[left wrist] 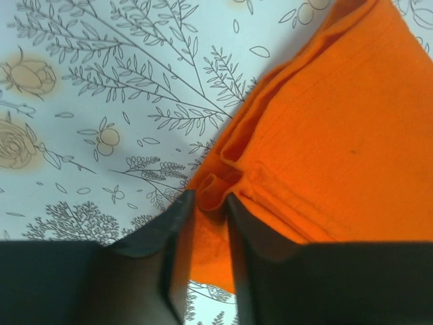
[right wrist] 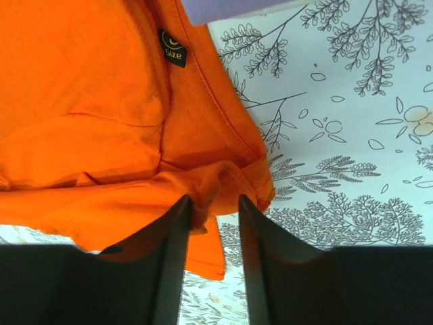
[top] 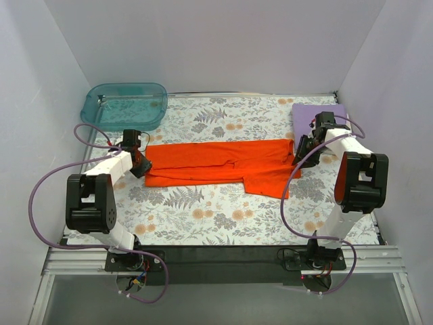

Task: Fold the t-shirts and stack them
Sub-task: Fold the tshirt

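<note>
Your L gripper [left wrist: 208,202] & R gripper [right wrist: 215,203] are both open at the orange t-shirt [top: 216,162] — only part folded; purple t-shirt [top: 319,115] looks done — stacking's not done yet

Orange-red tee [top: 216,162], lavender tee [top: 308,116], teal see-thru tub [top: 126,87], white tablecloth [top: 203,203] w/ grey-tan florals, blk fingers [left wrist: 159,261]

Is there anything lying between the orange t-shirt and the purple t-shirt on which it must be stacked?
Nothing loose lies between them. The orange t-shirt ends right beside the purple t-shirt at the far right. Only the right gripper, open at that end, is over the gap. The teal tub stands far left, off the path.
</note>
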`<act>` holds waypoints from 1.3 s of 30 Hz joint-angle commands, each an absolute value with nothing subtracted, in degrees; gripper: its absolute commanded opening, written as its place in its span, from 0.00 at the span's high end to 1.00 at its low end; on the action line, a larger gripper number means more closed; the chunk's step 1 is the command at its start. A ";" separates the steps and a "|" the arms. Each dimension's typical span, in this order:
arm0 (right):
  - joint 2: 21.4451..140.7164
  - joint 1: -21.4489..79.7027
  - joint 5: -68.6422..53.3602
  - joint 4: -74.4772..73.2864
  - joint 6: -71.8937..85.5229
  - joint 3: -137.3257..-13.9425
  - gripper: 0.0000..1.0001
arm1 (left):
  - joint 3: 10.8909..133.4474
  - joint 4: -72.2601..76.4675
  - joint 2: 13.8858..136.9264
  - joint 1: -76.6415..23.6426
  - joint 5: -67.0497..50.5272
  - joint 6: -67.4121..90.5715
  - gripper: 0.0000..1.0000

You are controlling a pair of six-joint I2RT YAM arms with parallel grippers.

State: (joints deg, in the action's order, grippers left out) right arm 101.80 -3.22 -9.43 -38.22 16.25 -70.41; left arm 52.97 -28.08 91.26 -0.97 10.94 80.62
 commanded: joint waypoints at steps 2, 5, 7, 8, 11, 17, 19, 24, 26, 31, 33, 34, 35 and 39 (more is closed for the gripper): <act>96.26 -2.55 -8.52 -36.56 14.68 -69.53 0.59 | 52.73 -27.33 85.36 -0.53 11.51 78.93 0.59; 92.22 -1.50 -9.49 -36.47 14.68 -66.11 0.53 | 52.12 -27.77 82.45 -0.53 10.11 78.22 0.33; 89.84 -0.44 -9.40 -36.39 15.03 -63.91 0.51 | 51.42 -29.08 79.64 -0.53 9.50 77.96 0.31; 87.74 -0.09 -9.49 -36.13 15.20 -62.42 0.51 | 51.16 -29.53 78.58 -0.53 9.14 77.87 0.31; 83.52 2.19 -9.40 -35.33 16.26 -56.62 0.48 | 49.05 -31.29 74.28 -0.70 9.05 77.43 0.29; 78.75 5.09 -9.05 -33.49 18.45 -46.77 0.46 | 43.78 -33.84 66.10 -0.88 8.35 77.08 0.28; 78.40 6.06 -8.96 -32.53 18.81 -44.57 0.46 | 42.63 -34.36 64.00 -0.88 8.09 77.08 0.28; 79.27 7.29 -8.44 -29.62 20.30 -42.02 0.46 | 40.69 -35.42 61.96 -0.88 7.74 77.52 0.28; 80.59 7.82 -8.26 -28.57 20.56 -41.75 0.46 | 40.17 -35.68 61.53 -0.88 7.65 77.69 0.28; 83.40 9.49 -7.91 -27.07 21.35 -41.40 0.52 | 39.73 -36.21 60.65 -0.88 7.03 78.31 0.28; 83.76 9.75 -7.74 -26.72 21.44 -41.48 0.58 | 39.81 -36.38 60.47 -0.88 6.77 78.40 0.28; 83.93 9.93 -7.56 -26.72 21.36 -41.66 0.62 | 39.90 -36.47 60.47 -0.88 6.59 78.49 0.28; 83.76 9.84 -7.38 -26.89 21.27 -41.83 0.72 | 40.08 -36.56 60.56 -0.88 6.50 78.57 0.28; 83.41 9.93 -6.94 -27.86 20.92 -44.99 0.98 | 40.17 -36.65 60.56 -0.88 6.33 78.75 0.28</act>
